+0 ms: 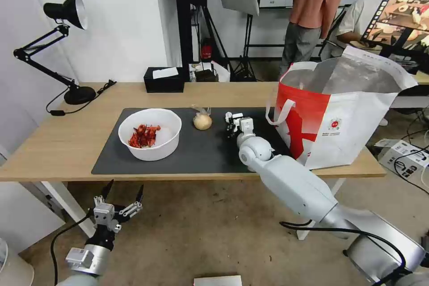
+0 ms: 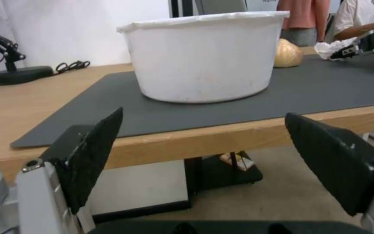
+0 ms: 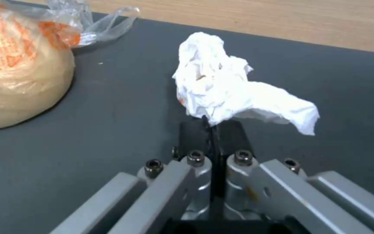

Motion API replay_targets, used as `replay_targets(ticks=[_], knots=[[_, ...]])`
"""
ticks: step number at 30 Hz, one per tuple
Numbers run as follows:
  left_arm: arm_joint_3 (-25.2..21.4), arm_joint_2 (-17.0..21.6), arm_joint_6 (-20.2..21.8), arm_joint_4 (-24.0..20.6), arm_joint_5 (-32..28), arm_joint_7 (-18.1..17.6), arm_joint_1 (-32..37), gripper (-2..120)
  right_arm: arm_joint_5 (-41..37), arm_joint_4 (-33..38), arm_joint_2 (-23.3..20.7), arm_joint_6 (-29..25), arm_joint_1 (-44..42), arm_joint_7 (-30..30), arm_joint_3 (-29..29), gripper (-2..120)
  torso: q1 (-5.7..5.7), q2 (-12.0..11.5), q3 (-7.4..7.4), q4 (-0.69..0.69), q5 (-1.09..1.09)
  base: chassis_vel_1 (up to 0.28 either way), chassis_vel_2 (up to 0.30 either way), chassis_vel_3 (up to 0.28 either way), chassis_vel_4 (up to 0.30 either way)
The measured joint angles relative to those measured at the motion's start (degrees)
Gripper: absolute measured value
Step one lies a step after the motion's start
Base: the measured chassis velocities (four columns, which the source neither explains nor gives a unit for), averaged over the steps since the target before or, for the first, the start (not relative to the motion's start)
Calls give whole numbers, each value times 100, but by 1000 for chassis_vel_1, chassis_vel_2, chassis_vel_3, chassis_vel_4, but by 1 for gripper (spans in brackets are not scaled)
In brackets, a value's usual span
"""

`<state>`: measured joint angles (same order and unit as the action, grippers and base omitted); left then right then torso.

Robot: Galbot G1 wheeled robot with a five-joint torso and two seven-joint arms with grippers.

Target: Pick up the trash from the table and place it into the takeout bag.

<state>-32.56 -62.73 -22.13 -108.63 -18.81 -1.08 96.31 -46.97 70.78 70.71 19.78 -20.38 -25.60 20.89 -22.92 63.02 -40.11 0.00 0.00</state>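
A crumpled white tissue (image 3: 221,87) is pinched between the tips of my right gripper (image 3: 213,125), low over the dark grey mat (image 1: 201,156). In the head view that right gripper (image 1: 232,124) is mid-mat, just left of the takeout bag (image 1: 339,111), which stands open at the table's right end. The knotted clear bag with the tan ball (image 1: 202,120) lies left of the gripper. The white bowl of red scraps (image 1: 149,134) sits on the mat's left part. My left gripper (image 1: 123,194) hangs open below the table's (image 1: 67,143) front edge, facing the bowl (image 2: 204,55).
A black desk lamp (image 1: 80,94) stands at the table's back left, its cable trailing on the wood. A black box with a white sheet (image 1: 164,79) sits at the back edge. Stands, a monitor and people are behind the table.
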Motion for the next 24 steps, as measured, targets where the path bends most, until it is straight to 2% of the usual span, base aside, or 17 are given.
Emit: replay_targets(ticks=[9, 16, 17, 20, 21, 24], knots=[[-21, 13, -8, -16, -39, 0, 19, 100, -2, 342, -129, -173, -76, -15, -17, 0, 0, 0, 0, 0, 0, 0, 0, 0, 0], [-43, 1, -9, -109, -53, -6, 27, 100, 15, 1740, -736, -365, -539, -219, -101, 0, 0, 0, 0, 0, 0, 0, 0, 0, 0], [-43, 1, -9, -109, -53, -6, 27, 100, 15, 1740, -736, -365, -539, -219, -101, 0, 0, 0, 0, 0, 0, 0, 0, 0, 0], [-54, -15, -10, -164, -52, -10, 48, 100, 225, 2772, -1256, -516, -1115, -247, -415, 0, 0, 0, 0, 0, 0, 0, 0, 0, 0], [-54, -15, -10, -164, -52, -10, 48, 100, 225, 2772, -1256, -516, -1115, -247, -415, 0, 0, 0, 0, 0, 0, 0, 0, 0, 0], [-57, -14, 0, -204, -43, -13, 63, 100, 616, 3716, -1694, -809, -1857, -94, -987, 0, 1, 0, 1, 0, 1, 0, 0, 0, 0]])
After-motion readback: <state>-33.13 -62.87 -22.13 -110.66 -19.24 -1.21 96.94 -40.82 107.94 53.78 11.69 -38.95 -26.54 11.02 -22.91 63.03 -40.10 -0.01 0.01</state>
